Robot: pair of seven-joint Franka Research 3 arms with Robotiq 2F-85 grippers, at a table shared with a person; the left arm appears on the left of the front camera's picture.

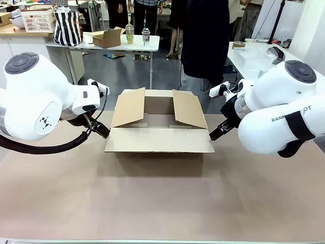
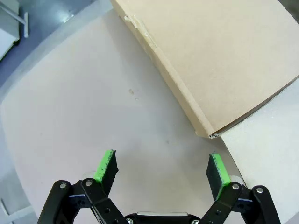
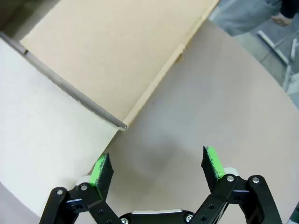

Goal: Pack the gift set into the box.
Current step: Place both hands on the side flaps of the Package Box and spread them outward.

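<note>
The box stands in the middle of the brown table with its four flaps open, the front flap folded out toward me. My left gripper hangs open just off the box's front-left corner. In the left wrist view its fingers are spread above bare table, and the box lies just ahead. Off the front-right corner my right gripper is open too. The right wrist view has its fingers empty beside the box's flap and wall. The gift set is out of view.
A person in dark clothes stands at the far side behind the box. A smaller open carton and two cups sit on a back table. A white table stands at the right.
</note>
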